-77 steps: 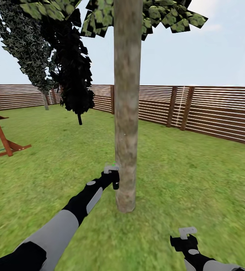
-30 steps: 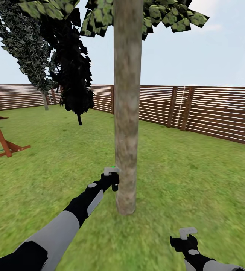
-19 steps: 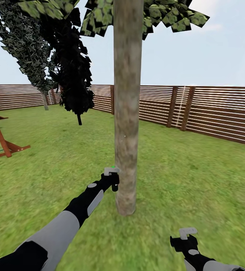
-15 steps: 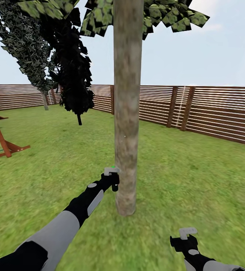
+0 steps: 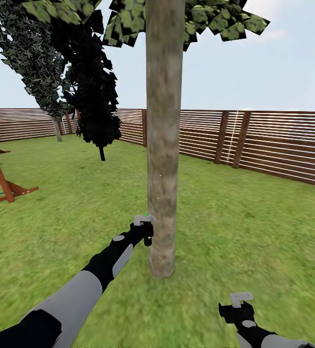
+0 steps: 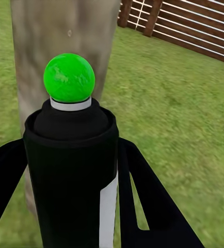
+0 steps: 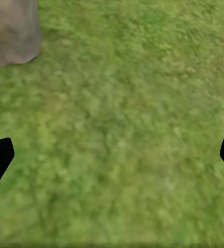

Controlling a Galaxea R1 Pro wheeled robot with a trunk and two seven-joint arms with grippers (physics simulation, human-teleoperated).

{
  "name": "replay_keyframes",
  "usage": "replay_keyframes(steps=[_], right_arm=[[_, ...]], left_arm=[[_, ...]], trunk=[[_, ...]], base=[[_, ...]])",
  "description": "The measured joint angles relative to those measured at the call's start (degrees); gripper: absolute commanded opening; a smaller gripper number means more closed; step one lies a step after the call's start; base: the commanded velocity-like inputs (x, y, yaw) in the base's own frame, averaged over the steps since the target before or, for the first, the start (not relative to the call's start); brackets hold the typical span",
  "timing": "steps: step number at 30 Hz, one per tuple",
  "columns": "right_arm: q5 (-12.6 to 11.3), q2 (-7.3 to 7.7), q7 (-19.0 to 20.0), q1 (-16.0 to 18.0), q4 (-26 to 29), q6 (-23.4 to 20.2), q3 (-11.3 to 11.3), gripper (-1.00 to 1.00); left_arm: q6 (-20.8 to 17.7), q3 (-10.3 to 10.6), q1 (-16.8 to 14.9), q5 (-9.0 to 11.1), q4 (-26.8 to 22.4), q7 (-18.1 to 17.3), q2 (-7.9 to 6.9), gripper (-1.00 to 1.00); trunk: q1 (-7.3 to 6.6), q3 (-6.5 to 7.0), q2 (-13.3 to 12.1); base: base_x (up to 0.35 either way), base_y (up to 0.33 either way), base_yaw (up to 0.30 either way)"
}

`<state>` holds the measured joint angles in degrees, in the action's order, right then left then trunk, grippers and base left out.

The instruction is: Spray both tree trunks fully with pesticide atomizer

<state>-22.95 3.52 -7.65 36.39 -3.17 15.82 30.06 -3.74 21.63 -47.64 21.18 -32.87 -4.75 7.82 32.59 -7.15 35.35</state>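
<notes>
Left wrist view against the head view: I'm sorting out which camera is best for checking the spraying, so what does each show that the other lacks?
The left wrist view gives a close look at the spray bottle clamped in the left hand, with its green ball aimed at the trunk.

The head view adds the right hand low over the grass, the leaves, a play frame and darker trees.

Both show the trunk, the lawn and the slatted fence.
</notes>
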Motion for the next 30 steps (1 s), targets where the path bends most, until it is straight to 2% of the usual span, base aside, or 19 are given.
replay_keyframes(steps=[7,8,11,15,19,21,22,23,25,28,29,30], right_arm=[[0.01,0.01,0.00,0.00,0.00,0.00,0.00,1.00],[0.01,0.00,0.00,0.00,0.00,0.00,0.00,1.00],[0.01,0.00,0.00,0.00,0.00,0.00,0.00,1.00],[0.02,-0.03,0.00,0.00,0.00,0.00,0.00,1.00],[0.01,-0.04,0.00,0.00,0.00,0.00,0.00,1.00],[0.01,-0.03,0.00,0.00,0.00,0.00,0.00,1.00],[0.01,-0.04,0.03,0.00,0.00,0.00,0.00,1.00],[0.01,-0.04,0.08,0.00,0.00,0.00,0.00,1.00],[0.03,-0.02,0.15,0.00,0.00,0.00,0.00,1.00],[0.05,-0.06,0.22,0.00,-0.01,-0.01,0.07,1.00],[0.05,-0.08,0.24,-0.03,-0.02,-0.01,0.20,1.00],[0.05,-0.08,0.26,-0.05,-0.06,0.00,0.29,1.00]], left_arm=[[0.02,-0.09,0.00,-0.01,0.41,0.00,-0.02,-1.00],[0.17,-0.08,0.03,-0.03,2.85,0.01,-0.02,-1.00],[4.24,-0.09,0.00,-0.01,8.29,0.01,-0.01,-1.00],[6.38,-0.16,0.01,0.00,12.66,0.00,-0.01,-1.00],[6.51,0.02,0.00,0.06,13.12,0.00,-0.04,-1.00],[6.09,0.08,-0.01,0.08,11.64,-0.05,-0.01,-1.00],[5.57,0.09,-0.02,0.09,10.00,-0.08,0.00,-1.00],[3.37,0.03,-0.02,0.11,7.58,-0.09,-0.02,-1.00],[-3.64,-0.20,-0.02,0.14,1.30,-0.07,-0.11,-1.00],[-10.19,-0.40,-0.01,0.29,-6.12,-0.10,-0.29,-1.00],[-11.61,-0.99,-0.01,0.30,-7.47,-0.09,-0.32,-1.00],[-12.90,-2.41,-0.01,0.29,-8.50,-0.08,-0.34,-1.00]], trunk=[[0.00,0.00,0.00],[0.00,-0.01,0.00],[0.00,-0.01,0.00],[0.00,-0.01,0.00],[0.00,0.00,0.00],[0.00,0.00,0.00],[0.00,0.01,0.00],[0.00,0.01,0.01],[0.00,0.01,0.01],[0.00,0.00,0.01],[0.00,0.00,0.01],[0.00,0.00,0.00]], base=[[-0.023,0.000,0.000],[0.000,0.000,0.000],[0.000,0.000,0.000],[0.000,0.000,0.000],[0.000,0.000,0.000],[0.000,0.000,0.000],[0.000,0.000,0.000],[0.000,0.000,0.000],[0.000,0.000,0.000],[0.000,0.000,0.000],[0.000,0.000,0.000],[0.000,0.000,0.000]])
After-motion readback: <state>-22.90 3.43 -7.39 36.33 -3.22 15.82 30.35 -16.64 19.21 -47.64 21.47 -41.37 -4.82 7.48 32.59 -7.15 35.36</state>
